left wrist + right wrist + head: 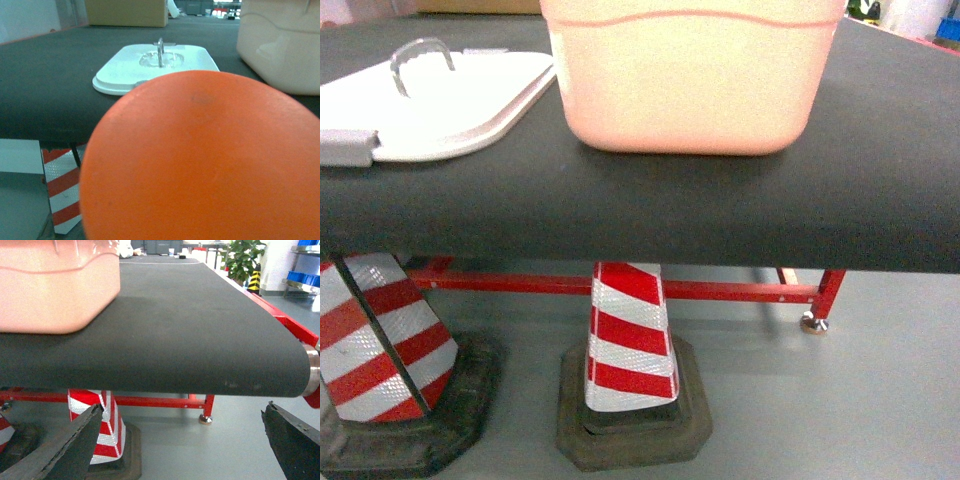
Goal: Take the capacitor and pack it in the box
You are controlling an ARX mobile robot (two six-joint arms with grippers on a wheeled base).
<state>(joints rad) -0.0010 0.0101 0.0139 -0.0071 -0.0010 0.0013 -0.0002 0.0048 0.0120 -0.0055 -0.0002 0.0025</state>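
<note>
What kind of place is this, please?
Probably a factory or warehouse floor: a black conveyor belt on a red steel frame, striped traffic cones on grey concrete, blue crates on shelving.

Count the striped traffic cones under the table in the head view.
2: one cone stands under the table's middle, another at the left edge, partly cut off. More may be hidden.

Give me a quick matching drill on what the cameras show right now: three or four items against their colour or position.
Items:
1. box
2. lid
3. traffic cone
4. belt

Descriptions:
A. red and white stripes, on the floor under the belt
B. dark, carries the box
C. pale pink, open-topped
D. white, lying flat left of the box

Pairs: 1-C, 2-D, 3-A, 4-B
</note>
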